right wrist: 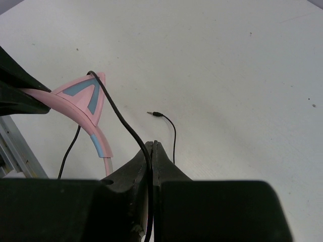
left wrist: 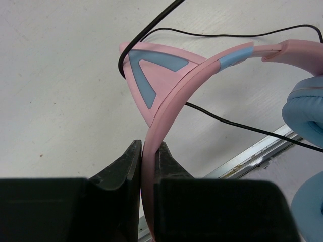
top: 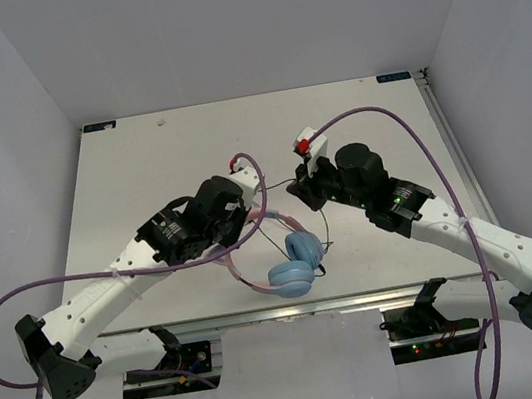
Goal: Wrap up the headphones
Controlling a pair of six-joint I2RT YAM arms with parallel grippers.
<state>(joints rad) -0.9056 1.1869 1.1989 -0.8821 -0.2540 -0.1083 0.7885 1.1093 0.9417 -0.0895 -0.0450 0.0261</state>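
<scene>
The headphones (top: 301, 250) hang near the table's front edge, between my two arms. Their light blue ear cups (left wrist: 305, 108) sit low and the pink headband (left wrist: 171, 96) with its cat ear (left wrist: 146, 75) arcs up to the left. My left gripper (left wrist: 148, 146) is shut on the headband just below the cat ear. My right gripper (right wrist: 152, 145) is shut on the thin black cord (right wrist: 112, 104), which runs over the cat ear (right wrist: 83, 96). The cord's plug (right wrist: 157, 114) lies loose on the table beyond the right fingertips. In the top view the two grippers (top: 249, 220) (top: 297, 189) stand close together.
Thick purple cables (top: 430, 148) loop over both arms. The table's metal front rail (top: 363, 298) runs just in front of the ear cups and shows in the left wrist view as a metal rail (left wrist: 252, 156). White walls close off the left, right and far sides.
</scene>
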